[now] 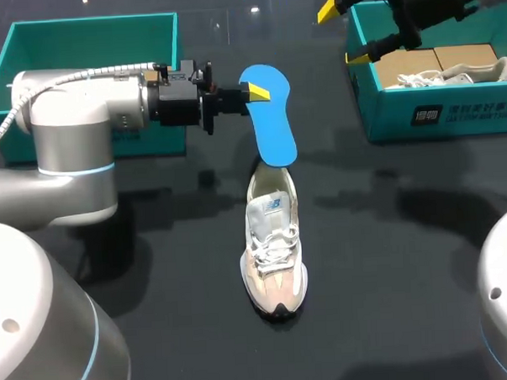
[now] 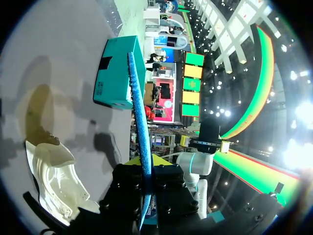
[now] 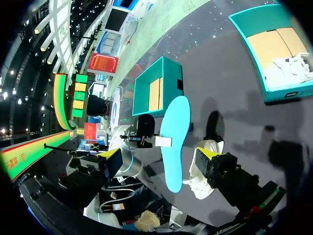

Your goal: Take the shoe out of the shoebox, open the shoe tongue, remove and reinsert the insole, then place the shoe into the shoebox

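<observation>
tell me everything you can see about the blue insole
The insole is a plain bright blue, thin, flat, foot-shaped sheet that looks like foam. The left gripper is shut on its edge near the wider end, holding it up in the air. Its narrower end is well above the shoe, not touching it.

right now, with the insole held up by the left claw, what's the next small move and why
Probably ease the left claw down a little, bringing the narrower end of the blue insole nearer the opening of the shoe. The claw is shut on the insole, and that end is still well above the shoe.
</observation>
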{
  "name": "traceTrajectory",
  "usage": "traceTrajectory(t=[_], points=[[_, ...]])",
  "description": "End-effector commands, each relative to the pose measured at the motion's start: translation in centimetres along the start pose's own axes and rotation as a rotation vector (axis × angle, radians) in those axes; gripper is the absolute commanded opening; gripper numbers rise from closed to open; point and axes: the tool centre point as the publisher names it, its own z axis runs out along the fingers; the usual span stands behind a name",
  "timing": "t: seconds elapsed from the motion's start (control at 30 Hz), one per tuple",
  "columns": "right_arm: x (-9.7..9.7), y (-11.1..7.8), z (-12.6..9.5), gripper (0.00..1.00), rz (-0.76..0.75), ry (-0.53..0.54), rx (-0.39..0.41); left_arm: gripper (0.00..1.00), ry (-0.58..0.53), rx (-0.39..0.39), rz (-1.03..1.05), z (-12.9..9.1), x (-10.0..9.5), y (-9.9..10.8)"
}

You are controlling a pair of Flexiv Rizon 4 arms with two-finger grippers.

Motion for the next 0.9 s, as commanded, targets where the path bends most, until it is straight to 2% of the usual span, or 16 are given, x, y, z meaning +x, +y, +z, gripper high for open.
traceTrajectory(t=[0.03,0.57,0.9], points=[[2.2,-0.3,0.3,1.00,-0.008,-0.385,-0.004,0.00,-0.002,0.000,0.000,0.1,0.0,0.0],[6.9,-1.6,2.9,1.00,-0.074,-0.682,-0.008,0.00,-0.002,0.000,0.000,0.1,0.0,0.0],[8.4,-2.3,4.5,1.00,-0.083,-0.836,-0.007,0.00,-0.002,0.000,0.000,0.1,0.0,0.0]])
